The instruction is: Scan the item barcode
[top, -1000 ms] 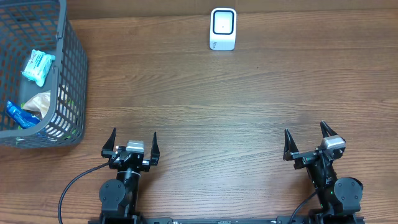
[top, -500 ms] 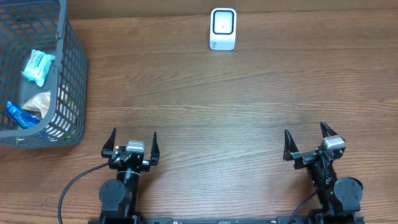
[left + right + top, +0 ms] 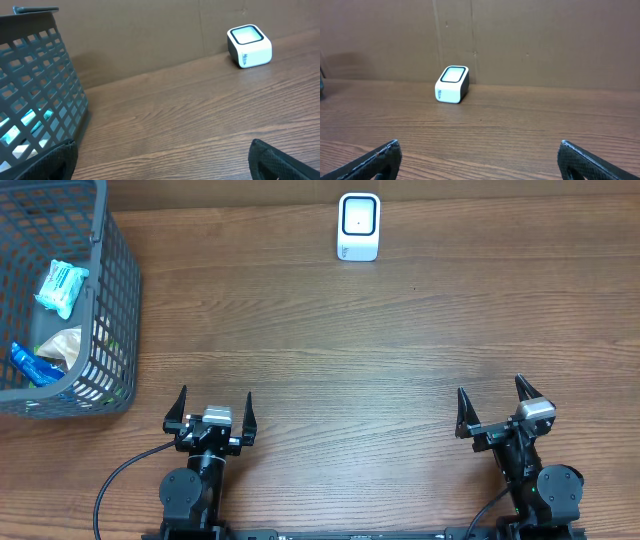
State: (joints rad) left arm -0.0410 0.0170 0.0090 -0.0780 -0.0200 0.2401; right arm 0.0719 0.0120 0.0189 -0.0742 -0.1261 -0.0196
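Nothing's in hand yet: left gripper (image 3: 215,394) and right gripper (image 3: 490,387) sit at the bottom edge, fingers spread wide and empty, the teal packet (image 3: 62,287) lies in the basket (image 3: 101,240) upper left, so I'd say a reach there comes before the barcode scanner (image 3: 359,226) top centre.

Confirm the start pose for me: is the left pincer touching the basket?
Apart. The overhead view shows a strip of bare table between the left pincer and the basket.

A wooden table (image 3: 350,350) carries a grey mesh basket (image 3: 120,310) — cardboard wall (image 3: 545,40) behind.
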